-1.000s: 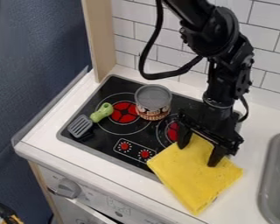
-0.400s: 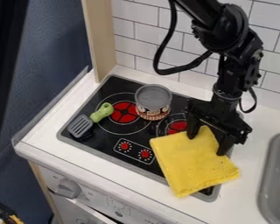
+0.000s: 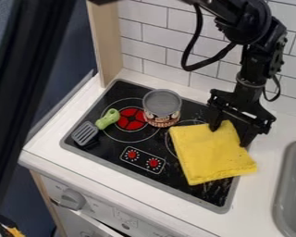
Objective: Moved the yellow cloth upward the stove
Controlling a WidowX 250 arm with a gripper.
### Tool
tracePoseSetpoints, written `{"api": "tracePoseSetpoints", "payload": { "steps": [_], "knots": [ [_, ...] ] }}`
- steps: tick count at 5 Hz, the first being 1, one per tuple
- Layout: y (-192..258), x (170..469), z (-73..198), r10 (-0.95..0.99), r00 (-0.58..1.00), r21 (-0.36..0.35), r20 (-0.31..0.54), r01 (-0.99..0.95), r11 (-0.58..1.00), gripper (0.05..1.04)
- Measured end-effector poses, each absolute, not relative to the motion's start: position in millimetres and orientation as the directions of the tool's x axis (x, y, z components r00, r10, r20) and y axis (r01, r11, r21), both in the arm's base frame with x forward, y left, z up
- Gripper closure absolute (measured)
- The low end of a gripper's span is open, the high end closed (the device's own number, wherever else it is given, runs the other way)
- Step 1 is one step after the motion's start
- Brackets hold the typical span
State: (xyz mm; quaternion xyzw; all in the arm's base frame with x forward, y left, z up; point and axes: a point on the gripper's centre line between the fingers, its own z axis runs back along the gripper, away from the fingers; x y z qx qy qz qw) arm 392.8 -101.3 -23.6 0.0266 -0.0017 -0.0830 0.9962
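The gripper [image 3: 230, 135] hangs over the right part of the stove [image 3: 110, 150], its two fingers spread apart and pointing down. The yellow cloth [image 3: 211, 155] lies directly beneath it and reaches out toward the near side of the view. Its upper edge comes up between the fingers, with one finger against the cloth at the top and the other beside its right edge; whether any fabric is pinched cannot be told. From the gripper, most of the cloth spreads down and to the left across the black cooktop, while its lower right corner runs past the stove's edge onto the white counter [image 3: 262, 190]. Left of the gripper stands an upright can [image 3: 162, 107], near the cloth but apart from it. Farther left lies a green-handled spatula [image 3: 85, 133]. A grey sink [image 3: 289, 199] sits to the gripper's lower right, and the tiled wall [image 3: 144, 48] rises behind it.
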Motion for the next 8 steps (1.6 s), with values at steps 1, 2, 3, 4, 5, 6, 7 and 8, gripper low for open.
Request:
{"api": "tracePoseSetpoints", "payload": {
  "steps": [1, 2, 3, 4, 5, 6, 7, 8],
  "knots": [
    [-98.8, 404.3, -22.6, -0.164, 0.987, 0.051, 0.003, 0.163, 0.985, 0.083],
    [-97.1, 414.8, -22.5, -0.164, 0.986, 0.046, -0.005, 0.164, 0.985, 0.083],
    [-97.5, 424.2, -21.9, -0.173, 0.985, 0.045, 0.004, 0.172, 0.984, 0.083],
    [-95.7, 422.1, -21.3, -0.176, 0.984, 0.049, 0.001, 0.176, 0.983, 0.083],
    [-89.9, 417.2, -19.4, -0.184, 0.983, 0.043, 0.018, 0.183, 0.982, 0.084],
    [-80.5, 408.6, -14.7, -0.171, 0.985, 0.056, 0.023, 0.170, 0.984, 0.083],
    [-67.2, 402.1, 10.0, -0.143, 0.985, 0.055, 0.100, 0.138, 0.989, 0.084],
    [-64.8, 396.3, 36.8, -0.134, 0.973, 0.071, 0.187, 0.122, 0.990, 0.084]
  ]
}}
